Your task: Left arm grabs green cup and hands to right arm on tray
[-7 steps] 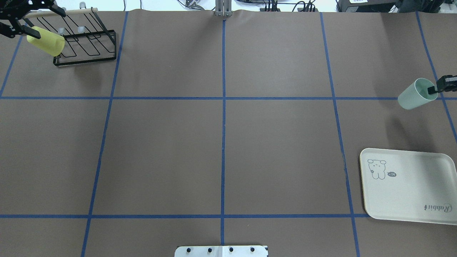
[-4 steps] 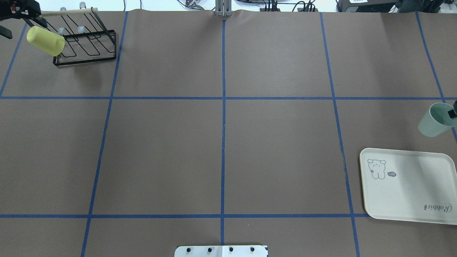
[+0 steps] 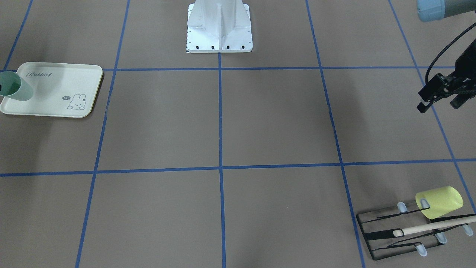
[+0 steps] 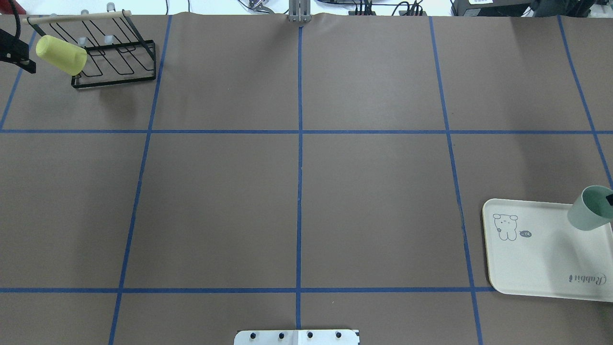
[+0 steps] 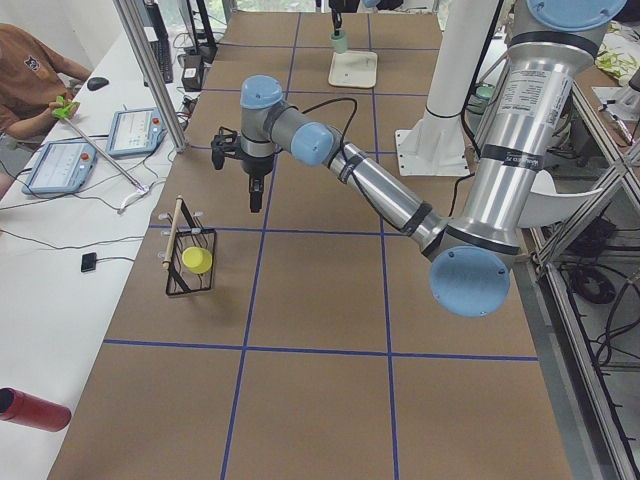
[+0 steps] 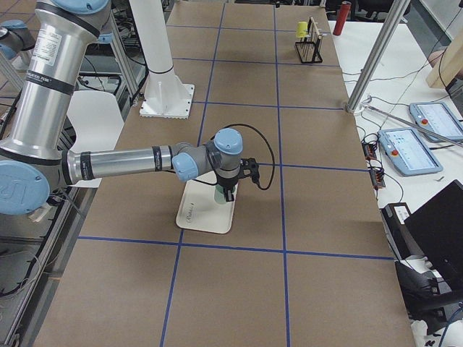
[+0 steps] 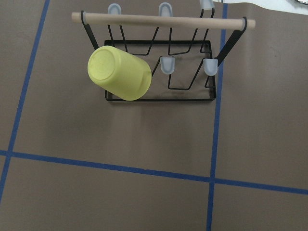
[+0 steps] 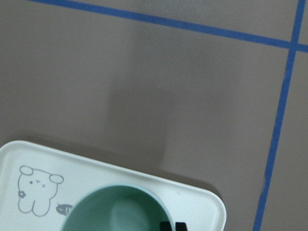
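Middle of the table [image 4: 297,191] is an open run from left edge to right edge. Obstacles:
- Far-left corner: wire rack [image 4: 115,57] with yellow cup [image 4: 61,54] hung on it. Left gripper [image 3: 438,105] hovers just beside it, fingers spread.
- Right edge, toward the near corner: tray [image 4: 531,258]. Green cup [image 4: 586,213] is pinched in right gripper [image 8: 172,226] over the tray's far-right corner.
- Mid near edge: base plate [image 4: 297,337].

A smooth, matt plastic green cup [image 4: 583,218] and cream tray [image 4: 541,263]; matt brown paper covers the bench [image 4: 373,191]; the black wire rack [image 7: 159,99] carries a pale wooden rod [image 7: 163,19].
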Action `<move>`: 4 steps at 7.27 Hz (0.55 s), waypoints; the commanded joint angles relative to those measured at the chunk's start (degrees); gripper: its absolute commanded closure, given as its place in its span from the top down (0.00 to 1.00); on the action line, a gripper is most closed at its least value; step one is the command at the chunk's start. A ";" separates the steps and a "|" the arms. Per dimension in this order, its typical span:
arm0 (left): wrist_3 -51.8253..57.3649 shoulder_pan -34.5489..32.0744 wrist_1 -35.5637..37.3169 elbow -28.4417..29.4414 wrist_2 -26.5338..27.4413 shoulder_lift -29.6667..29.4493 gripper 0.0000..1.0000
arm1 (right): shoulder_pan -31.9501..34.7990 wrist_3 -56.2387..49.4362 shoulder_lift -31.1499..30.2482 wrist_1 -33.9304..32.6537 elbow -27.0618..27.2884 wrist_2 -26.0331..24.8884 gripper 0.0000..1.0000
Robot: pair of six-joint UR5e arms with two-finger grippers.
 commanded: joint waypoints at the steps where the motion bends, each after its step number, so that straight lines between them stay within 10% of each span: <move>1: 0.24 0.10 0.08 -0.64 -0.02 0.44 1.00 | -6.26 0.33 -3.33 7.98 -0.05 -0.53 0.00; 4: 0.24 0.10 0.08 -0.73 -0.02 0.44 1.00 | -10.41 0.33 -3.25 10.46 -0.22 -4.49 0.00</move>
